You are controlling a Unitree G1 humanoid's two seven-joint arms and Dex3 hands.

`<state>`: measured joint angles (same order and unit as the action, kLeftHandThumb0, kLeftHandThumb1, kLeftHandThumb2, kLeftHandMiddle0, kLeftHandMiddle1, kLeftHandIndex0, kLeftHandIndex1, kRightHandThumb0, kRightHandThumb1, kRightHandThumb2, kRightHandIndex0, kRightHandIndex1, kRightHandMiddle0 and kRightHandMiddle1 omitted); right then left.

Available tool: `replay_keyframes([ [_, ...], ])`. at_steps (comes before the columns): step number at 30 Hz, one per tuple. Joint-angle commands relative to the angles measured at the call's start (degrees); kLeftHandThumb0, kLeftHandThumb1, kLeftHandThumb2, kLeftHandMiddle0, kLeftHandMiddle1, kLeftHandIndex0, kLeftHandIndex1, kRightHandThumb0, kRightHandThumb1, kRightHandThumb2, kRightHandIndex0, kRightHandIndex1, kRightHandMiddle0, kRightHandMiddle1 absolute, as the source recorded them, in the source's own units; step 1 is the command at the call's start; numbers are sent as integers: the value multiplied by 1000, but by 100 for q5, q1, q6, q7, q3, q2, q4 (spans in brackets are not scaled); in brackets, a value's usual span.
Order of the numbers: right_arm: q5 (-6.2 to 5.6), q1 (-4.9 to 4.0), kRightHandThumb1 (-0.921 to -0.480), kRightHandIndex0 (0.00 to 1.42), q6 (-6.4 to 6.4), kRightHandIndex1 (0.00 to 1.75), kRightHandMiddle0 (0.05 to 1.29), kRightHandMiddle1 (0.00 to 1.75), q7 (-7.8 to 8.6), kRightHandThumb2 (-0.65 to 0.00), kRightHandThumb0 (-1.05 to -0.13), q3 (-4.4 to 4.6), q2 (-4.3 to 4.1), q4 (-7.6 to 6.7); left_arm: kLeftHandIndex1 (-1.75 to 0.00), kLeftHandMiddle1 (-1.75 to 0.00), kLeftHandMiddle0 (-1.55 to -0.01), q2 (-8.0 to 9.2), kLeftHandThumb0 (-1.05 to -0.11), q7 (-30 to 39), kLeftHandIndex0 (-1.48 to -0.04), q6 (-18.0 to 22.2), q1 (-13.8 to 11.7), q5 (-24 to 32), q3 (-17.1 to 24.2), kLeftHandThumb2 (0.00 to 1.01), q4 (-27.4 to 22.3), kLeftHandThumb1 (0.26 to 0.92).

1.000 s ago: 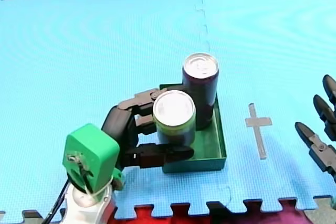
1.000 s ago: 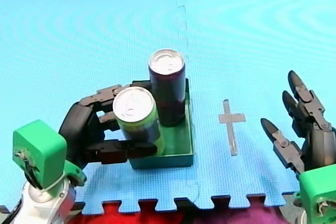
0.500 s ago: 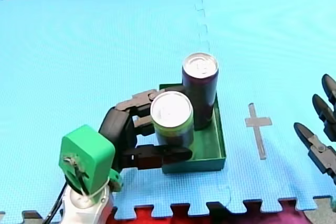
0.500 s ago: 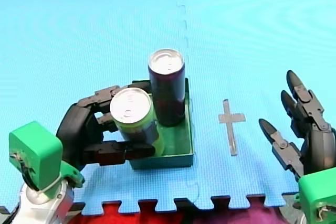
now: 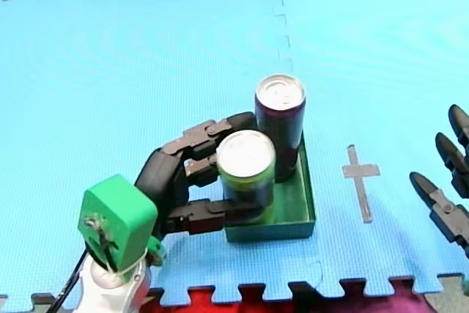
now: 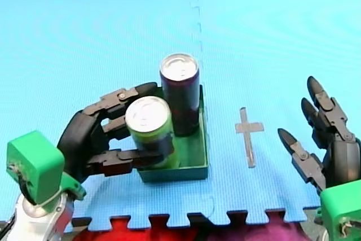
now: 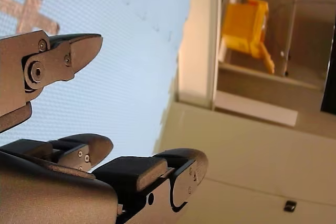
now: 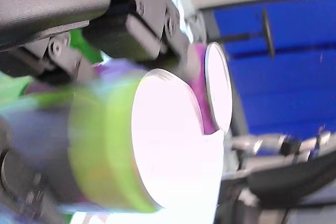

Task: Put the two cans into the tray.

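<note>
The left hand (image 5: pixel 179 185) was opening round the green can (image 5: pixel 247 170), fingers behind it and thumb in front. The can was upright in the near left corner of the tray (image 5: pixel 272 231), though whether the base rested on the tray floor could not be told. The purple can (image 5: pixel 280 122) stood upright in the tray just behind, so the release would call for the left hand to draw off leftward, while the right hand (image 6: pixel 318 136) held nothing, well apart at the mat's (image 5: pixel 110 71) right edge.
</note>
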<state>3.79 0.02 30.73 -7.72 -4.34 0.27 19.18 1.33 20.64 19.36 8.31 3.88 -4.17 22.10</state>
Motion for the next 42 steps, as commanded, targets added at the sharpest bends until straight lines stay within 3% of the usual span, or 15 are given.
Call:
replay_keyframes([
  [1,-23,-14,-921,485,13,0,415,0,-4,-59,-1048,-24,-18,12,0,1,-207,257,-1004,256,-182,96,63,18,-24,5,0,664],
  [7,-54,-22,-921,485,-3,0,411,0,-12,-55,-1048,-41,-3,18,0,1,-168,431,-967,509,-159,52,108,13,-66,2,-17,663],
  [21,-42,-16,-921,485,5,0,405,0,-23,-45,-1048,-43,4,24,0,0,-94,594,-956,648,-124,84,120,-110,-195,4,-65,681],
  [32,-54,-55,-921,482,45,0,404,0,-6,-41,-1048,-65,-12,108,0,0,-59,712,-962,846,-110,204,195,-81,-214,4,122,696],
  [35,-61,-61,-921,481,62,0,403,0,5,-41,-1048,-73,-25,130,0,0,-52,824,-963,989,-106,263,204,-8,-154,5,189,700],
  [42,-72,-68,-921,480,86,0,402,0,21,-44,-1048,-89,-42,169,0,0,-39,1259,-966,1189,-99,252,215,113,114,5,269,711],
])
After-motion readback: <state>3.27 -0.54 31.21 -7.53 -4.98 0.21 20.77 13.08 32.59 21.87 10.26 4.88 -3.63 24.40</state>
